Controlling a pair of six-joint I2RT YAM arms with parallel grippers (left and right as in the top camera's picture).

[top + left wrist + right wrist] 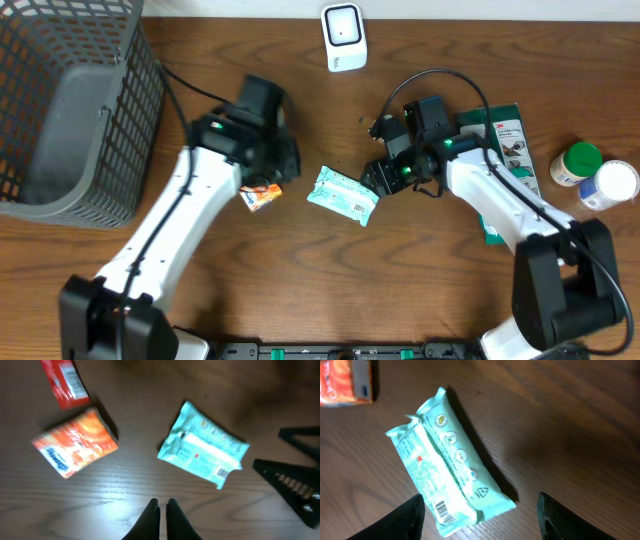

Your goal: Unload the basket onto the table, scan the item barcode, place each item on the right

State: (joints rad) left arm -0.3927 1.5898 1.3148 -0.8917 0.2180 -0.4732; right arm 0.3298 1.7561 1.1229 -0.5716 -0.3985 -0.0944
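- Right jaws: spread wide and empty, hanging over the teal packet (450, 460); its barcode (442, 508) end sits between the two fingers.
- Left jaws: closed together on nothing, above the bare bench (300, 300) near the packet.
- Packet: flat on the bench between the arms, barcode face up.
- Recommended grip: lower the right jaws across the narrow width, clear of the barcode. Close gently, since the soft wrap probably crumples.
- Then present the barcode to the white scanner (343, 37) at the far edge.
- Avoid the orange packet (262, 196) nearby.
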